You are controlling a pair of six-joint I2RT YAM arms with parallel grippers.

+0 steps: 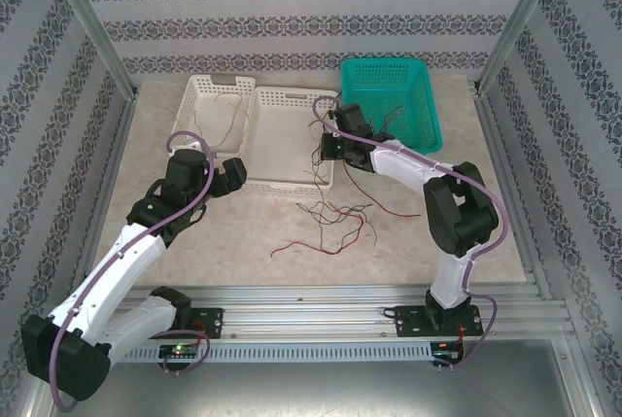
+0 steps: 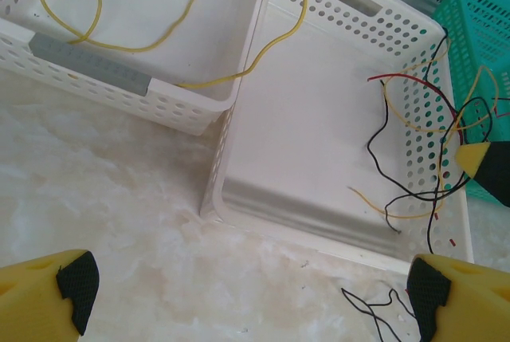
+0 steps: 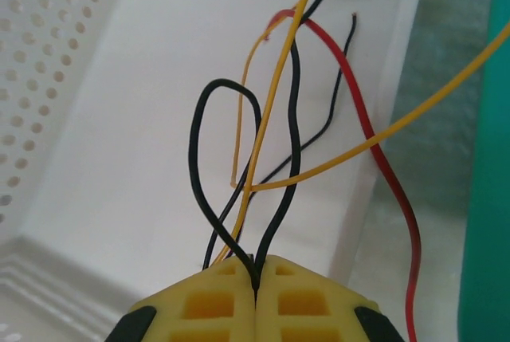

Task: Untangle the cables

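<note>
The right gripper is clenched on a bunch of cables, which rise from its jaws over the white basket's right edge. Loose cables lie on the table in front of that basket. The left gripper stands released by the basket's front left corner.

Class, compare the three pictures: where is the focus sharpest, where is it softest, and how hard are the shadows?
Top external: even, diffuse light, with only faint, soft shadows on the table. Left wrist: the white basket is crisp, while the left gripper at the bottom corners is softer. Right wrist: the cables are sharp above the right gripper, and the basket holes behind them are blurred.
</note>
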